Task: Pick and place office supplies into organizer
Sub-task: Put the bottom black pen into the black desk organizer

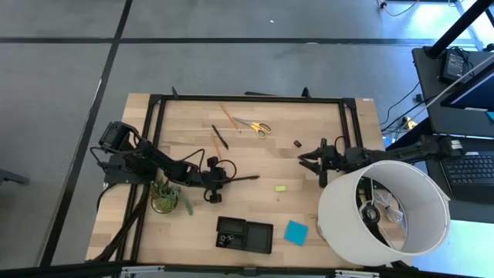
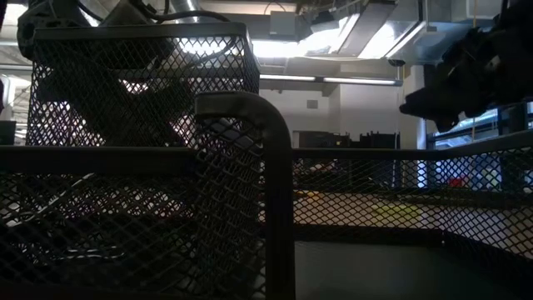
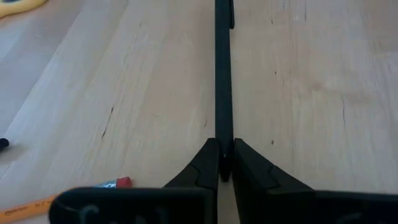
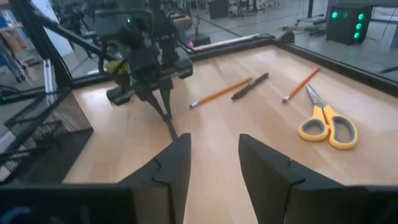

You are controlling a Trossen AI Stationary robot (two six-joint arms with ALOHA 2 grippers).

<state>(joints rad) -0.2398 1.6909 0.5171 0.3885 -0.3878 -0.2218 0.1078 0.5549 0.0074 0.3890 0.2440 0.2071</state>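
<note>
We see the left hand [image 3: 224,163] pinching the pen [image 3: 223,74] by one end; light, stiff, slippery, so it may swivel.

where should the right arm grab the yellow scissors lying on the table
Best at the closed blades, from straight above: the scissors lie flat, and the blades form one narrow bar the open right end effector could span crosswise. The handle loops look too wide.

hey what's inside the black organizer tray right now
From above, the organizer seems mostly empty; something small and pale shows in its left compartment, too small to identify. The dark interior could hide clips.
</note>
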